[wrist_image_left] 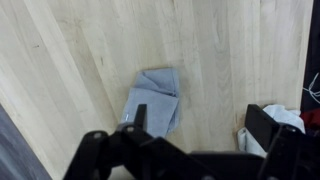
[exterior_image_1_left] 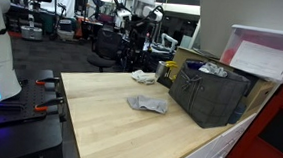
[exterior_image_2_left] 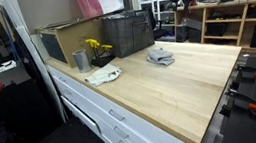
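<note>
In the wrist view my gripper (wrist_image_left: 203, 122) hangs well above a light wooden tabletop (wrist_image_left: 220, 50), jaws open and nothing between them. A folded grey cloth (wrist_image_left: 155, 98) lies below, just beside the left finger (wrist_image_left: 140, 116). A crumpled white cloth (wrist_image_left: 288, 118) shows partly behind the right finger (wrist_image_left: 264, 126). Both exterior views show the grey cloth (exterior_image_1_left: 147, 104) (exterior_image_2_left: 160, 56) lying flat in front of a dark basket (exterior_image_1_left: 209, 94) (exterior_image_2_left: 128, 33). The white cloth (exterior_image_1_left: 144, 77) (exterior_image_2_left: 102, 76) lies near the table's edge. The arm (exterior_image_1_left: 139, 4) is only partly in view at the top.
A metal cup (exterior_image_2_left: 80, 60) and yellow flowers (exterior_image_2_left: 95, 48) stand next to the basket. A pink-and-white box (exterior_image_1_left: 269, 53) sits above the basket. Drawers (exterior_image_2_left: 104, 115) run under the tabletop. Red clamps (exterior_image_2_left: 255, 76) lie on a side bench.
</note>
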You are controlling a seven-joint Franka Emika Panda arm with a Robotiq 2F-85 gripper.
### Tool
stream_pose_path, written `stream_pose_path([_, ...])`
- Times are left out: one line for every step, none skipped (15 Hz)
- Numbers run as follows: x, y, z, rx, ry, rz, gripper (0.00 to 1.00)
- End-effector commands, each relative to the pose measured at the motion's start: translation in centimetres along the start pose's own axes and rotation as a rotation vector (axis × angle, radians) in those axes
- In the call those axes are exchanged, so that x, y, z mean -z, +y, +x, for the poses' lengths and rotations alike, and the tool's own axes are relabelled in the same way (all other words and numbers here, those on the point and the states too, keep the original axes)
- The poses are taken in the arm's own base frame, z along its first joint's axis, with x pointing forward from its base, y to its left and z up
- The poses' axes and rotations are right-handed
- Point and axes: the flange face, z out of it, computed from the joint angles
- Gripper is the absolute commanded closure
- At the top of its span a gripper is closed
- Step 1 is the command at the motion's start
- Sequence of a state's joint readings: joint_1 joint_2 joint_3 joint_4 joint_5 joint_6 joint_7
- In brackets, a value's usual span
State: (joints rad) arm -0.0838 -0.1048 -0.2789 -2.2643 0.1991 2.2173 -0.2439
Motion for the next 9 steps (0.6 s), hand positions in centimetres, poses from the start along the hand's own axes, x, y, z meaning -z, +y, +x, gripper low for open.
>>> stream_pose_path([-2.8,0.7,6.9,-0.074,0.015,-0.011,0.0])
stream_pose_path([-3.8,1.0,8.5,-0.09,0.019,-0.013,0.0])
stream_pose_path([-4.7,1.4,10.0,-0.101,0.021,-0.016,0.0])
stream_pose_path([-5.5,1.7,11.2,-0.112,0.021,-0.019,0.0])
stream_pose_path([-6.5,2.1,12.4,-0.123,0.018,-0.024,0.0])
stream_pose_path([-7.2,2.5,13.5,-0.132,0.016,-0.029,0.0])
stream_pose_path([-8.2,3.1,14.6,-0.144,0.014,-0.035,0.0])
stream_pose_path([-8.9,3.5,15.5,-0.145,0.021,-0.044,0.0])
stream_pose_path([-9.8,4.0,16.4,-0.157,0.023,-0.052,0.0])
